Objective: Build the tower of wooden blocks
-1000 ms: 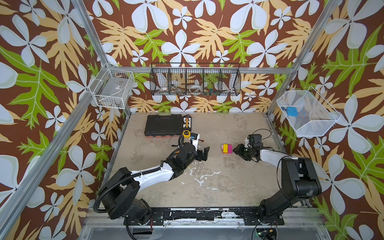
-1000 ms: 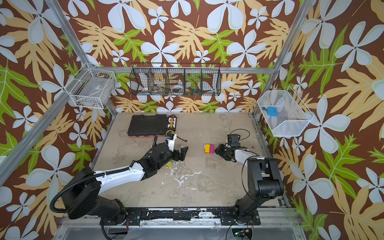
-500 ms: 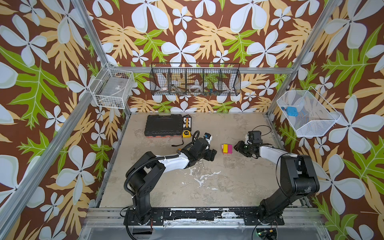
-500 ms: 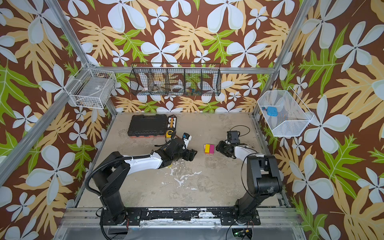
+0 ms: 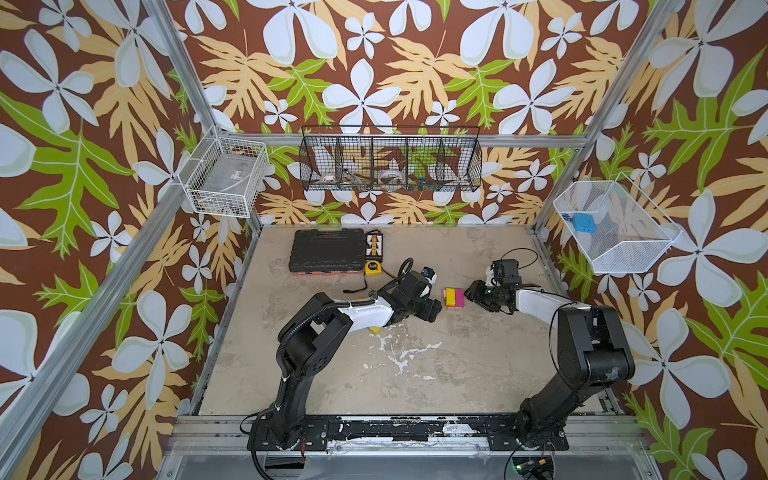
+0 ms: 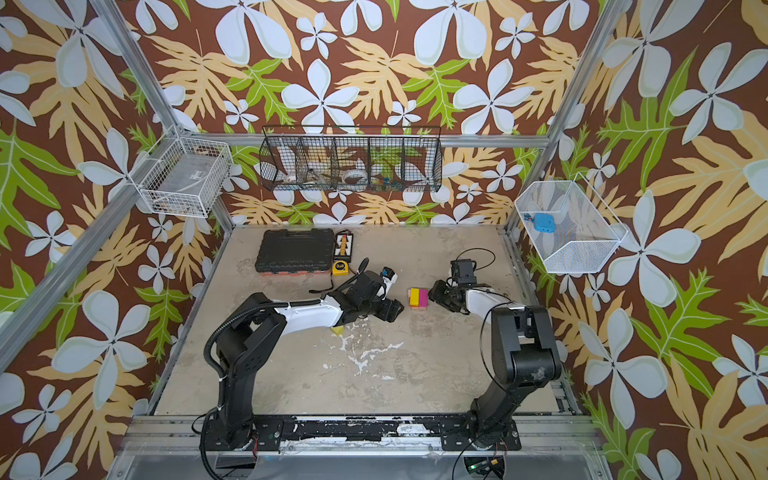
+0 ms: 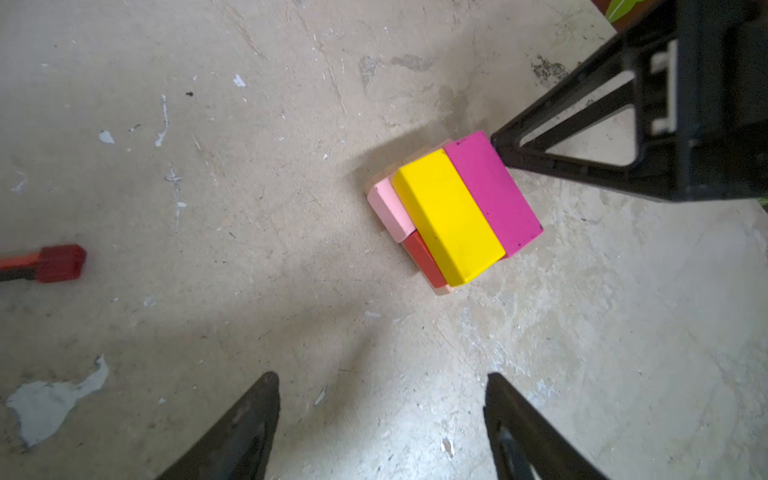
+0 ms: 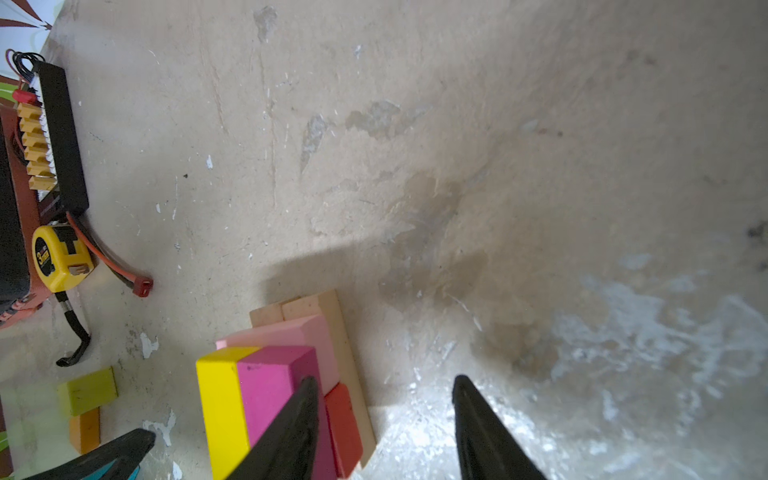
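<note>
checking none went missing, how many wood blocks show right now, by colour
tan planks: 2
pink brick: 1
red brick: 1
magenta brick: 1
yellow brick plus loose yellow block: 2
orange block: 1
total: 8 clearly in view

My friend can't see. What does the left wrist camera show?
A block tower on a table: yellow brick and magenta brick on top, pink brick and red brick beneath. The open left pincer faces it; a fingertip of the right pincer is at the magenta corner.
</note>
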